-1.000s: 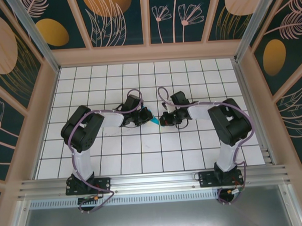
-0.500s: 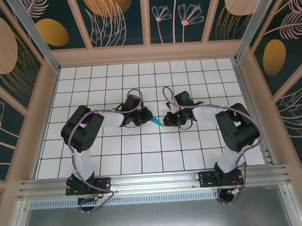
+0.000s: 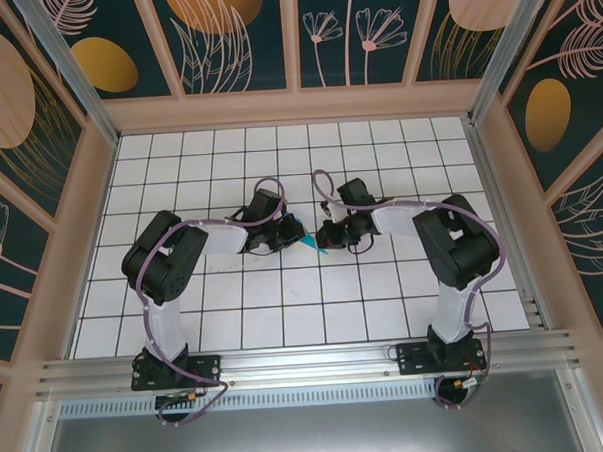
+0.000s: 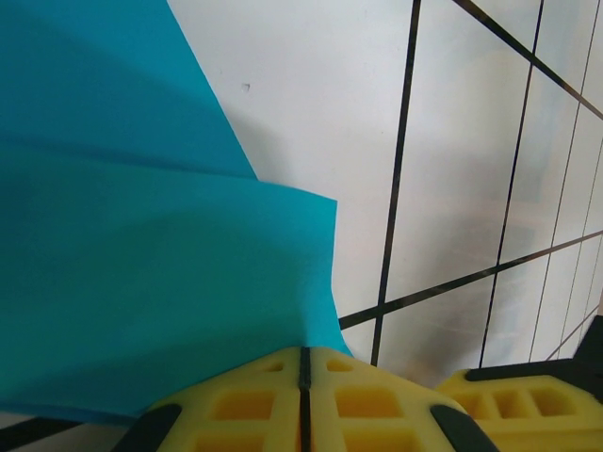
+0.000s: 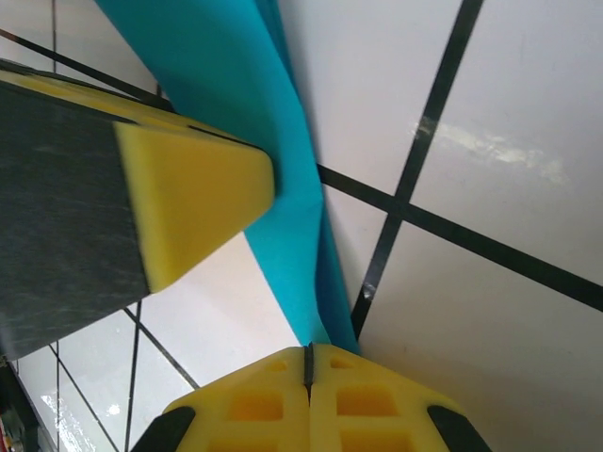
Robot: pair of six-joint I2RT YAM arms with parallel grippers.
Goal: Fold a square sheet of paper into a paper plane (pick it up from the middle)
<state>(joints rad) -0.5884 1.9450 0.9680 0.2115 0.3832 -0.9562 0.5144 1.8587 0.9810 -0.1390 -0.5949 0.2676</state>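
The sheet of paper (image 3: 306,238), bright cyan-blue, is folded into a slim pointed dart and sits between my two grippers at the middle of the table. My left gripper (image 3: 285,237) is shut on its wide end. In the left wrist view the paper (image 4: 141,264) runs straight into the seam of the closed yellow fingertips (image 4: 303,356). My right gripper (image 3: 329,237) is shut, and its tips (image 5: 308,350) meet the paper's narrow point (image 5: 217,66), which slips beside the seam. One left fingertip (image 5: 188,198) lies against the paper.
The white grid table (image 3: 285,307) is ringed by a tan frame (image 3: 296,106) with patterned walls. An aluminium rail (image 3: 308,364) runs along the near edge by the arm bases. A right fingertip (image 4: 509,405) shows low in the left wrist view.
My right gripper drew back to the right, off the paper's point, then returned left to it, staying shut throughout. The left gripper and paper stayed in place.
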